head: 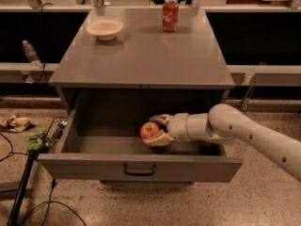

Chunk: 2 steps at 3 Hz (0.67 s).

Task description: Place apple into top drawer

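The robot's pale two-finger gripper sits inside the open top drawer, its cream-coloured fingers opening around the small round red apple with yellowish patches, one finger above the fruit and one below it. The apple is thus inside the drawer, right of its middle and low down; whether it touches the drawer floor cannot be told. From the gripper, the white, smooth-shelled arm runs off toward 4 o'clock, passing over the drawer's right wall and out of the picture's right edge. The wide, shallow grey metal top drawer is pulled well out of the grey cabinet, its flat front panel at 6 o'clock from the gripper, with a small dark bar handle at the panel's centre. Above the drawer, the flat grey worktop carries a shallow cream bowl at 11 o'clock from the gripper and an upright red Coca-Cola can at 12 o'clock, the two well apart near the far edge. At 10 o'clock, beyond the worktop's left side, a clear plastic bottle stands on a low ledge. At 9 o'clock, crumpled wrappers lie on the speckled floor.
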Each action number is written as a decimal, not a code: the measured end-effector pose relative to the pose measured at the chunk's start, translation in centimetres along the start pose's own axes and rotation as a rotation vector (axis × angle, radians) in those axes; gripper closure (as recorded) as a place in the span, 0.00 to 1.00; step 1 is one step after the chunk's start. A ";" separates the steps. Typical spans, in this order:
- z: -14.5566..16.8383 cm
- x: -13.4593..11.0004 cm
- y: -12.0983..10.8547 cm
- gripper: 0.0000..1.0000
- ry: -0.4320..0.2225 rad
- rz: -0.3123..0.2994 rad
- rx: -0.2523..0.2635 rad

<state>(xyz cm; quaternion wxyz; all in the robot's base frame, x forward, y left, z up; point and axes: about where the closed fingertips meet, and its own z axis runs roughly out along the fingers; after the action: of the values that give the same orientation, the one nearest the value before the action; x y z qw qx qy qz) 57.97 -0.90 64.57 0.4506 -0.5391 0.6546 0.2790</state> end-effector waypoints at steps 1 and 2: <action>-0.1 0.4 -0.1 0.21 0.009 0.018 0.017; -0.9 0.6 -0.5 0.15 0.020 0.045 0.045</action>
<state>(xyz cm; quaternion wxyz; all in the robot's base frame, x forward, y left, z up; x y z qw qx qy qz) 58.19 -2.12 64.50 0.4499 -0.5167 0.6771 0.2687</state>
